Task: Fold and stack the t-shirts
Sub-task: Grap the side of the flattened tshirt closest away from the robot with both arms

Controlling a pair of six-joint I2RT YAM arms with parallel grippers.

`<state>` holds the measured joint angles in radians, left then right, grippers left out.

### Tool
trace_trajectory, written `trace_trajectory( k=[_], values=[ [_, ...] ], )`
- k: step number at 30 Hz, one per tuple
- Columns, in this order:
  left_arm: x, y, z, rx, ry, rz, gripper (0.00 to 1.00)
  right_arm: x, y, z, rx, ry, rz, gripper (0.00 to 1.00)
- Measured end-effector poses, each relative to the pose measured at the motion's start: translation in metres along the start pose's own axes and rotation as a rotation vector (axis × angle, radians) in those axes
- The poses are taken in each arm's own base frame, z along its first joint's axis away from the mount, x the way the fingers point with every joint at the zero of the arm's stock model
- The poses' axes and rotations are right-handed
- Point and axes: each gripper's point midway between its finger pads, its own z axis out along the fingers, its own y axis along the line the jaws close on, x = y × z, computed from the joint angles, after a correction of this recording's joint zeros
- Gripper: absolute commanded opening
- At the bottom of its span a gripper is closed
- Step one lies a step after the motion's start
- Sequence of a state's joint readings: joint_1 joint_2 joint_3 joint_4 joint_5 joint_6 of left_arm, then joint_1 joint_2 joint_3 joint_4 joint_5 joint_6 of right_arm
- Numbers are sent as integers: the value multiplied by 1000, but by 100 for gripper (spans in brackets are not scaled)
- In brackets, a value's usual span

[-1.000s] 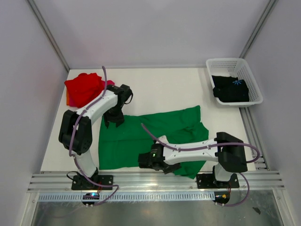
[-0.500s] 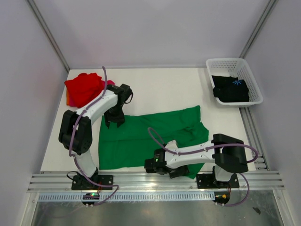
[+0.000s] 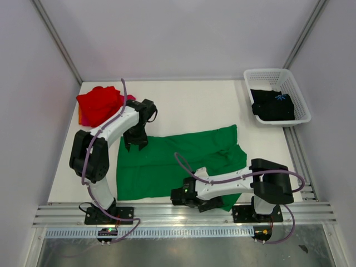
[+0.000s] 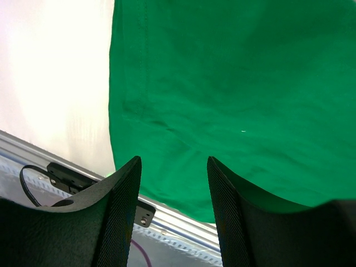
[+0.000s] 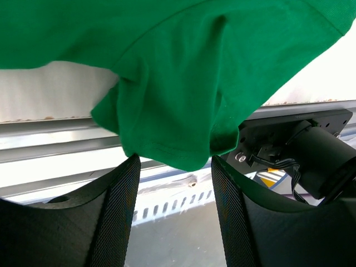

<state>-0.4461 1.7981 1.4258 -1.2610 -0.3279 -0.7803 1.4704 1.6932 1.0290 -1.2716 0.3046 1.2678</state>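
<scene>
A bright green t-shirt [image 3: 167, 161] lies spread over the middle of the table [image 3: 189, 105], one sleeve reaching the near edge. My left gripper [image 3: 135, 144] hovers over its far left corner, open and empty; in the left wrist view [image 4: 173, 164] flat green cloth [image 4: 233, 83], white table top and the metal rail show past the fingers. My right gripper [image 3: 210, 203] is low at the near edge, open, with the green sleeve hem [image 5: 167, 150] bunched at its fingertips. A red t-shirt [image 3: 99, 104] sits folded at the back left on a magenta-pink t-shirt [image 3: 131, 98]. The black t-shirt [image 3: 272, 105] lies in the basket.
A white lattice basket [image 3: 261, 73] stands at the back right corner. A metal rail [image 3: 183, 214] with both arm bases runs along the near edge. Grey walls close in the left, right and back sides.
My right gripper has slid right, toward the near edge, and its jaws have opened wider. The left arm and the green shirt's far part have not moved.
</scene>
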Motion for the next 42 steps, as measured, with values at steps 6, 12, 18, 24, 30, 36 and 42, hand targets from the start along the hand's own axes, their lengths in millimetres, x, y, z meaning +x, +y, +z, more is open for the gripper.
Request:
trace_trajectory(
  k=[6,12,18,24,30,36,42],
  values=[
    [0,0,0,0,0,0,53,6,-3,13,23,14,-13,58],
    [0,0,0,0,0,0,50,8,3,18,11,18,-15,35],
    [0,0,0,1,1,0,42,8,5,21,4,18,-17,3],
    [4,-1,-1,13,13,-15,43,6,4,22,9,4,-16,3],
    [33,17,-7,35,17,-147,49,0,0,20,28,-24,-20,3],
    [69,38,-17,82,-12,-373,51,-8,3,12,18,-54,-30,3],
    [114,54,6,8,39,-496,51,-25,9,-1,5,-114,-69,3]
  ],
)
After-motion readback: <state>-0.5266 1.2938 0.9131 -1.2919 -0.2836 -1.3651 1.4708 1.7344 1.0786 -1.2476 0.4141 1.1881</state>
